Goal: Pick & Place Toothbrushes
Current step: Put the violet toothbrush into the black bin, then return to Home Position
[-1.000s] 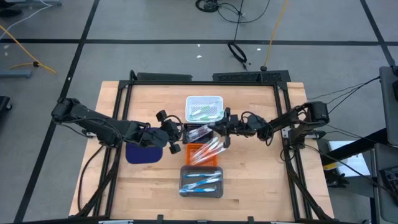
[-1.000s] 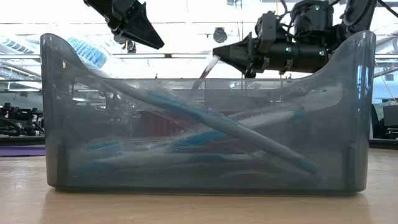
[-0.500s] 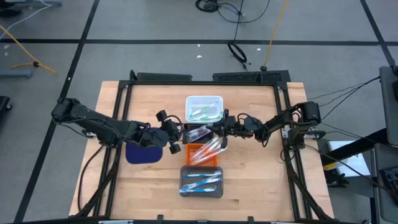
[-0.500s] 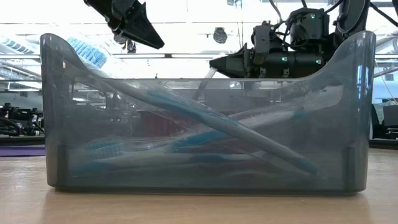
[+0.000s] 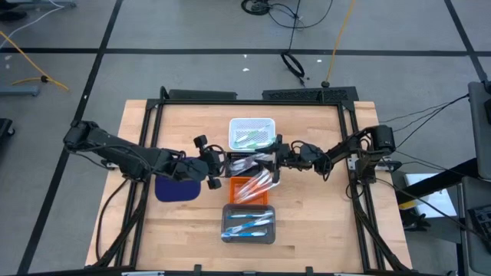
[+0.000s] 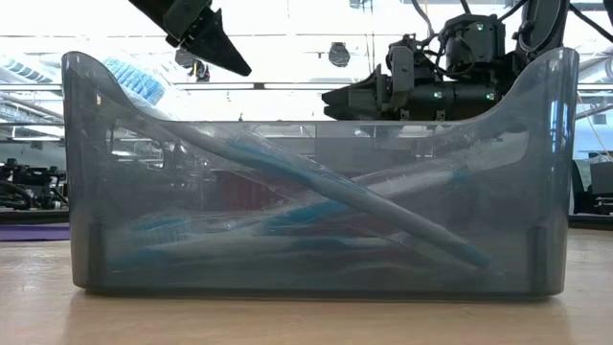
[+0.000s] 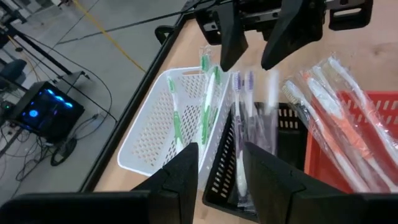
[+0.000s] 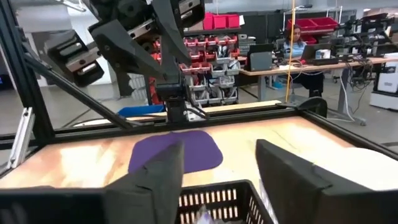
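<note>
Four trays stand in a row on the table: a white one (image 5: 252, 133) with green toothbrushes, a black one (image 5: 244, 164) with purple toothbrushes (image 7: 239, 118), a red one (image 5: 253, 186) with wrapped toothbrushes, and a grey one (image 5: 248, 223) with blue toothbrushes (image 6: 316, 192). My right gripper (image 7: 249, 62) hangs open over the black tray's right end. A blurred clear toothbrush (image 7: 272, 87) shows just below its fingers, apart from them. My left gripper (image 7: 221, 165) stands open at the black tray's left end, nothing between its fingers.
A dark blue mat (image 5: 178, 188) lies left of the red tray, under my left arm. A metal frame (image 5: 349, 153) borders the wooden table top. The near left and near right of the table are bare wood (image 5: 322, 222).
My right gripper has opened and let go of the clear toothbrush that hung from its fingertips; the brush has dropped toward the black tray. My left gripper has rolled a little about its own line and stayed in place.
</note>
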